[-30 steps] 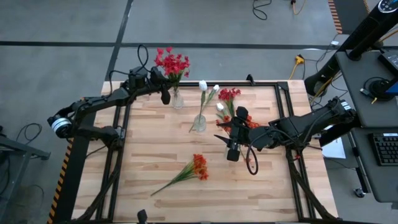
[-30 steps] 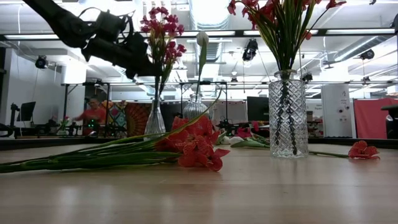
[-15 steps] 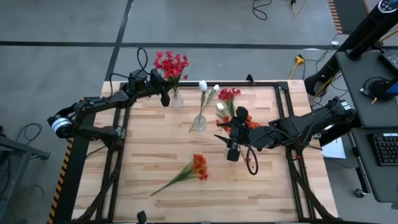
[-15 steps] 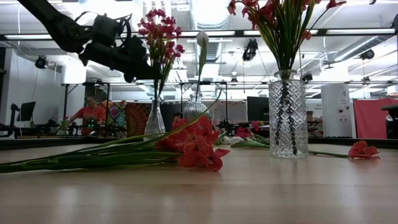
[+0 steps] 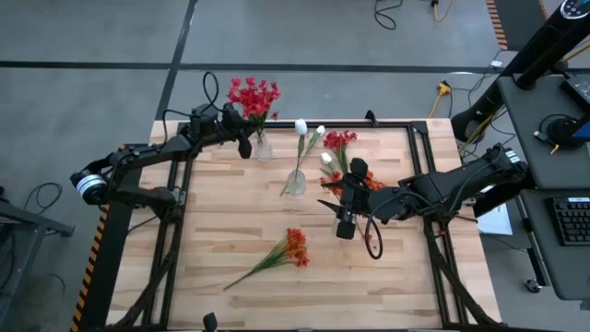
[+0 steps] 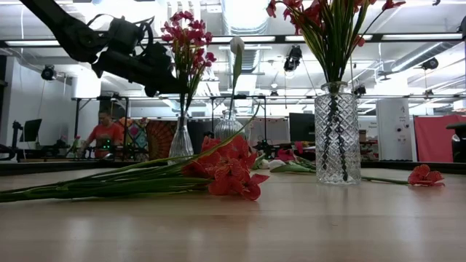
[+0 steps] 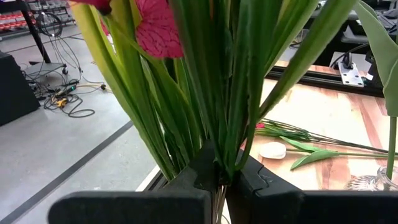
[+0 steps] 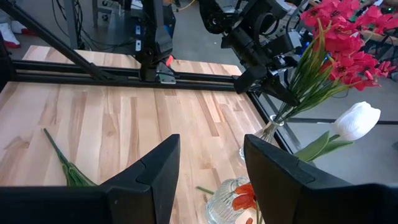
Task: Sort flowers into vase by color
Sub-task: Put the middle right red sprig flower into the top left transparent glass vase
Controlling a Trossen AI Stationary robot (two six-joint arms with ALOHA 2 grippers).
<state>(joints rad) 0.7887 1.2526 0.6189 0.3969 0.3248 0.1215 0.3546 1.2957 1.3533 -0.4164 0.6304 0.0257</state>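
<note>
A bunch of crimson flowers [image 5: 253, 95] stands in a narrow glass vase [image 5: 265, 150] at the far left of the table. My left gripper [image 5: 247, 140] is shut on its green stalks just above the vase. A white bud stands in a second vase [image 5: 296, 183]. Orange-red flowers [image 6: 328, 18] fill a cut-glass vase [image 6: 337, 135]. An orange-red stem [image 5: 293, 247] lies flat near the table's middle. My right gripper [image 8: 211, 152] hangs open over the table's centre right, with nothing between its fingers. My left gripper pinches the bunched green stalks [image 7: 217, 149] of the crimson flowers between its two fingers, partway up, above the vase's neck [image 8: 273, 121]. The fingers come nearly level from the table's left and lie across the stalks. The bunch stands upright, its lower ends in the vase.
A loose red stem [image 5: 339, 140] and a white bud [image 7: 272, 150] lie on the table near the far edge. A black frame rail [image 8: 124, 74] runs around the tabletop. People and equipment show in the room beyond the table.
</note>
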